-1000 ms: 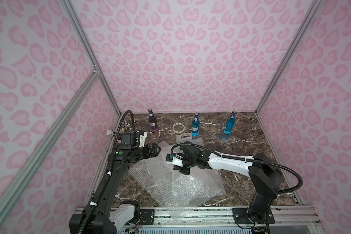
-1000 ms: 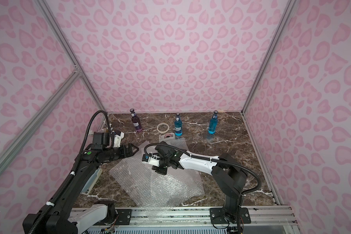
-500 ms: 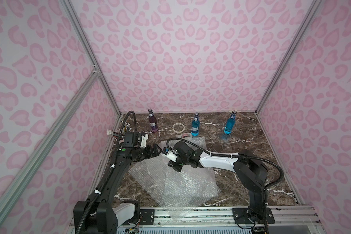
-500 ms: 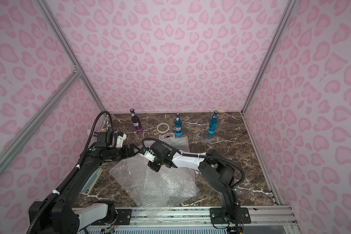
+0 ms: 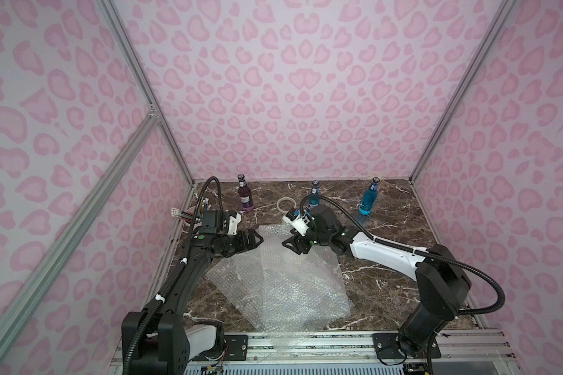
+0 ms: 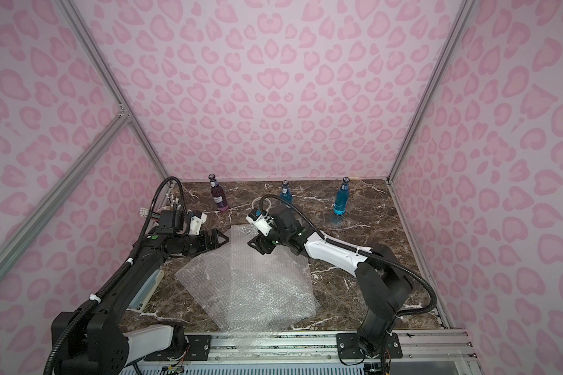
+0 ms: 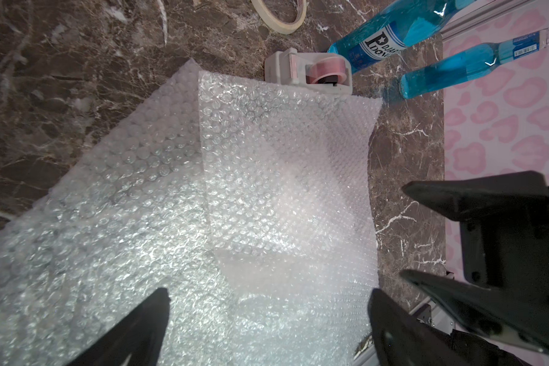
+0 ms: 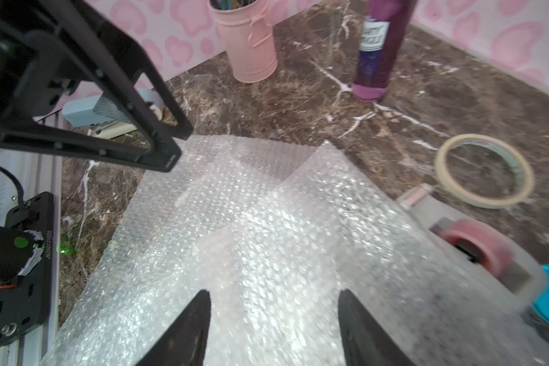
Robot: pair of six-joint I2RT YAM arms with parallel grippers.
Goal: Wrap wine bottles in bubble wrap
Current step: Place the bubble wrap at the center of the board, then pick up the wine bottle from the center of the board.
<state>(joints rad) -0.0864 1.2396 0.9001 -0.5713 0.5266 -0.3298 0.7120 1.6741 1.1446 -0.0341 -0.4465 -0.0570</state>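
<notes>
Clear bubble wrap [image 5: 273, 285] lies as overlapping sheets mid-table in both top views. One sheet's end hangs over the front rail. A purple wine bottle [image 5: 245, 198] and two blue ones [image 5: 313, 198] [image 5: 369, 199] stand upright along the back. My left gripper [image 5: 258, 239] [image 7: 268, 294] hovers open over the wrap's back left corner. Facing it, my right gripper [image 5: 290, 246] [image 8: 274, 293] is open above the wrap [image 8: 267, 221], with nothing between its fingers.
A pale tape roll [image 5: 286, 204] and a tape dispenser [image 7: 311, 71] lie just behind the wrap, next to the middle blue bottle [image 7: 393, 35]. A pink pot [image 8: 251, 44] of pens stands at the back left. Pink walls close in three sides.
My right gripper has gone from shut to open and shifted slightly toward the back. The left gripper has come closer to the wrap's corner. The wrap has slid a little leftward.
</notes>
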